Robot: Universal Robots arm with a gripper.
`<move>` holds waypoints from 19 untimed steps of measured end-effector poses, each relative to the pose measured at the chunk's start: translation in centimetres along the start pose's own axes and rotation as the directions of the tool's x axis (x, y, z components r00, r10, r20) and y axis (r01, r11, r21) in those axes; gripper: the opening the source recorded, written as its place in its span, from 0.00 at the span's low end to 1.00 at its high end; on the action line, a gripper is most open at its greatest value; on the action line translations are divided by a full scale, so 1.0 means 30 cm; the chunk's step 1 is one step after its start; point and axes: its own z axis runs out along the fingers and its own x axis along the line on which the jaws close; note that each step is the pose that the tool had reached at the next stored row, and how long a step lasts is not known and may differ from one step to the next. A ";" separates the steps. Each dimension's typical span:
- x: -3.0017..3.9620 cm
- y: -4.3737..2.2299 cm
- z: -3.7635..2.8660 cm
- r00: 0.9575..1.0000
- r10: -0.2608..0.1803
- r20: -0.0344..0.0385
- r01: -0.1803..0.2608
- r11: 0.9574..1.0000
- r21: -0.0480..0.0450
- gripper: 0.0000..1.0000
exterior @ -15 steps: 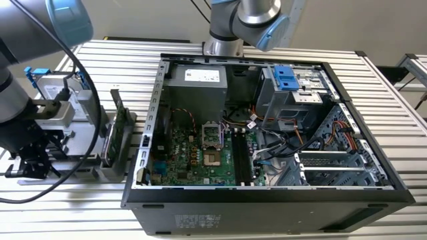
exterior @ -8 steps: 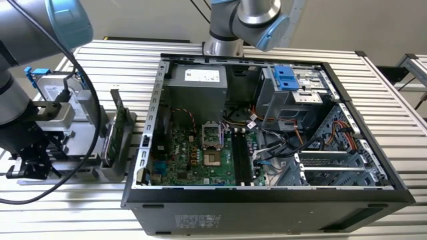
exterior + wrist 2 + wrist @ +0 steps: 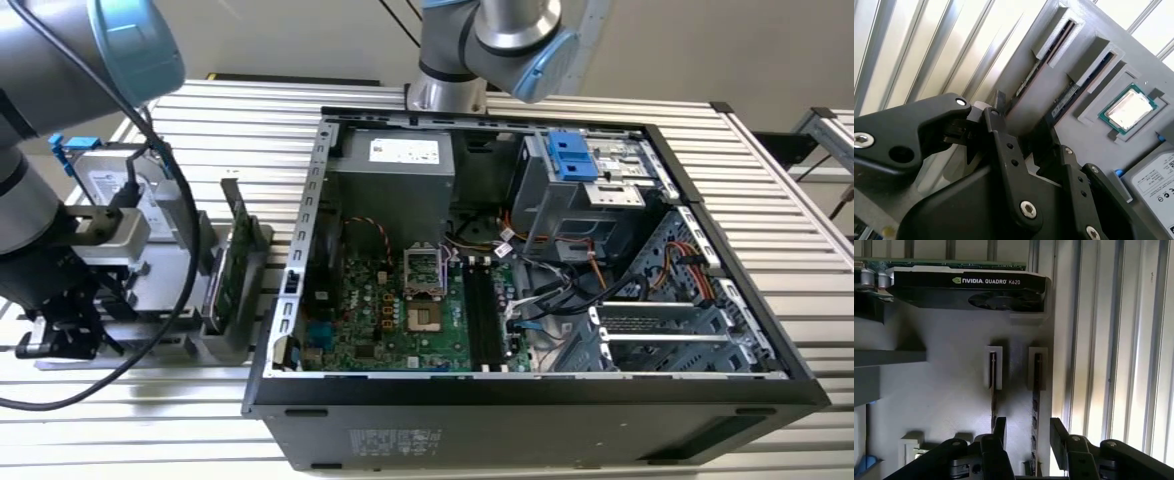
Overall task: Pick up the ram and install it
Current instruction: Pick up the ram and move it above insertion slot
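The gripper (image 3: 1029,429) is holding its 2 black fingers (image 3: 1058,432) apart, in the open position, directly above the gray parts holder (image 3: 944,390). The ram (image 3: 1036,402) is standing edge-on in 1 of the holder's 2 narrow slots. In the first wrist view it is lying between the 2 fingertips, nearer to 1 of them; contact between finger and stick cannot be determined. The second ram stick (image 3: 994,395) is occupying the neighbouring slot of the holder and is sitting just outside the other finger. A graphics card (image 3: 969,287) with a black fan shroud is resting upright at the holder's edge beyond the 2 slots. In the second wrist view, a processor (image 3: 1129,110) is lying flat in a square recess of the holder beside the slots, and a hard drive (image 3: 1159,177) is lying next to that recess. In the exterior view, the holder is standing on the slatted table (image 3: 267,100), and the open computer case (image 3: 534,400), with its motherboard (image 3: 387,320) exposed, is sitting just beside the holder on the exterior view's right.
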 end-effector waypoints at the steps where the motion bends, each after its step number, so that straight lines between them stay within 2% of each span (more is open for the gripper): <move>1: 0.000 -0.001 0.002 1.000 0.000 0.000 0.000 1.000 0.000 1.00; 10: 0.000 -0.005 0.016 1.000 0.000 -0.005 0.000 1.000 0.000 1.00; 19: -0.006 -0.009 0.023 1.000 0.000 -0.005 0.000 1.000 0.000 1.00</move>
